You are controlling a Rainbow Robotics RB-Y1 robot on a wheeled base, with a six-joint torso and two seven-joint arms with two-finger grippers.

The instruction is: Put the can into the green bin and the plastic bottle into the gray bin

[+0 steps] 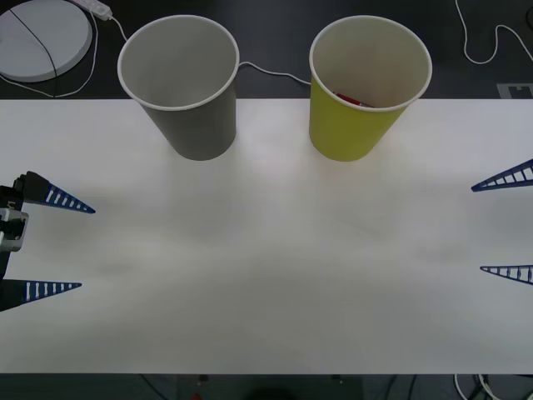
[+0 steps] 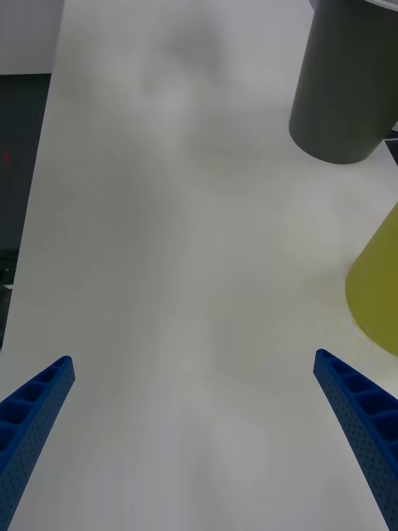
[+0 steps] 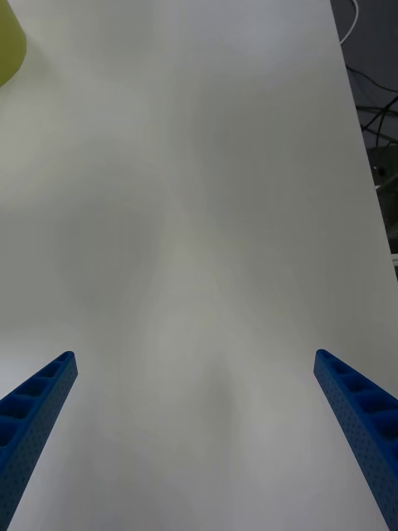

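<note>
The gray bin (image 1: 198, 125) stands at the table's back, left of centre, and what shows of its inside is bare. The green bin (image 1: 343, 133) stands to its right; a thin red sliver of the can (image 1: 351, 100) shows inside, low against its near wall. The plastic bottle is out of view. My left gripper (image 1: 87, 248) hovers open at the table's left edge, holding nothing. My right gripper (image 1: 477, 229) hovers open at the right edge, also holding nothing. The right wrist view has that gripper (image 2: 192, 358) over bare table, with the gray bin (image 2: 344, 83) and green bin (image 2: 377, 290) ahead. The left wrist view has the left gripper (image 3: 195, 355) and an edge of the green bin (image 3: 10, 41).
The white table (image 1: 266, 275) stretches between the two grippers. Behind its far edge lie a round white disc (image 1: 42, 37) at the back left and a white cable (image 1: 275, 73) between the cups. More cable (image 1: 483, 50) lies at the back right.
</note>
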